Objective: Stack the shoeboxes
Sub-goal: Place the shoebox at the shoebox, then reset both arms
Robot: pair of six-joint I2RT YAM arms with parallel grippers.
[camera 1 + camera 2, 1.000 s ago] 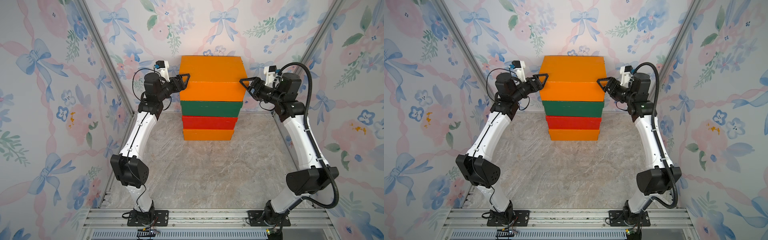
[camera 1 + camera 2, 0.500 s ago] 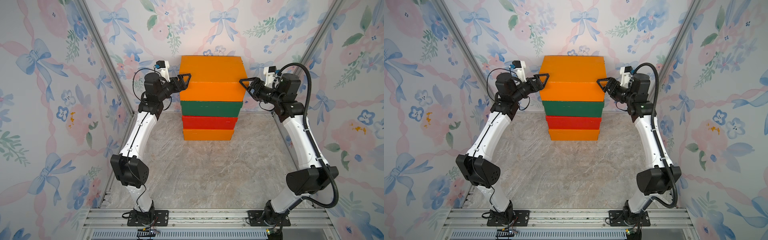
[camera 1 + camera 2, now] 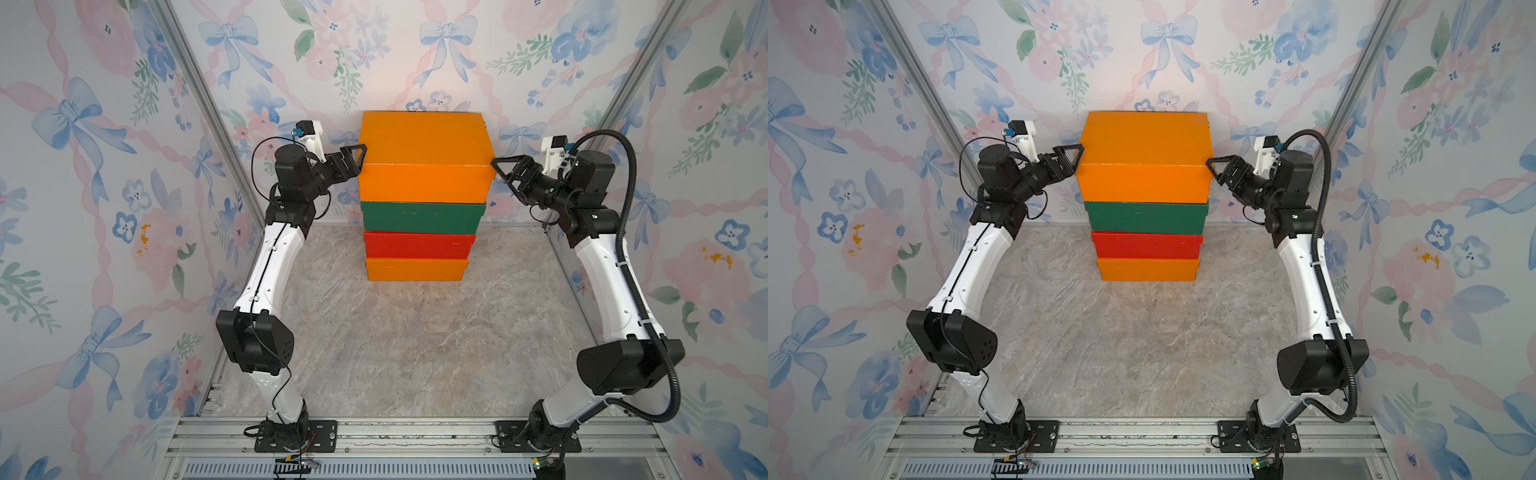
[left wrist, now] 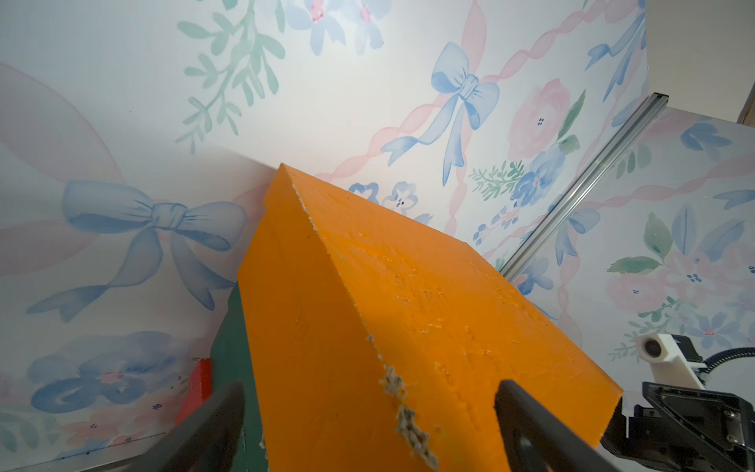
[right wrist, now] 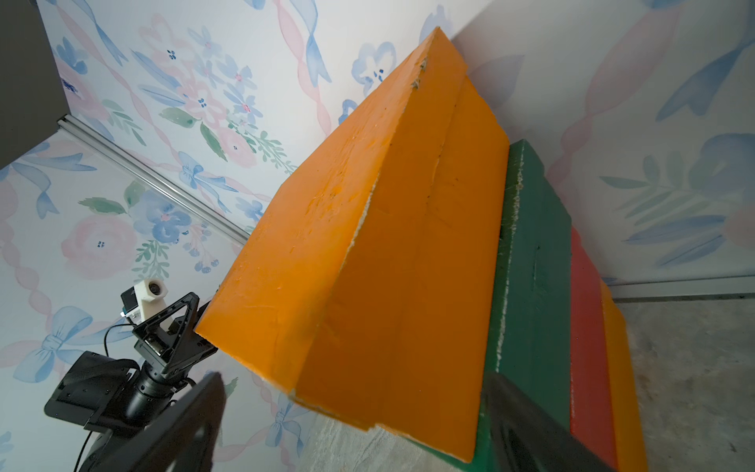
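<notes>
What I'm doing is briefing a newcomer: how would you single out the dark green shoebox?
Find the stack by the back wall. The dark green shoebox sits second from the top, under the upper orange box and on the red box; it is the only green one.

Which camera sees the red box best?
In both top views the red box shows its whole front face. The right wrist view shows only a side strip, the left wrist view a tiny corner.

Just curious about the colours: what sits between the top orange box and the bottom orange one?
A dark green box, then a red box beneath it, as both top views show.
</notes>
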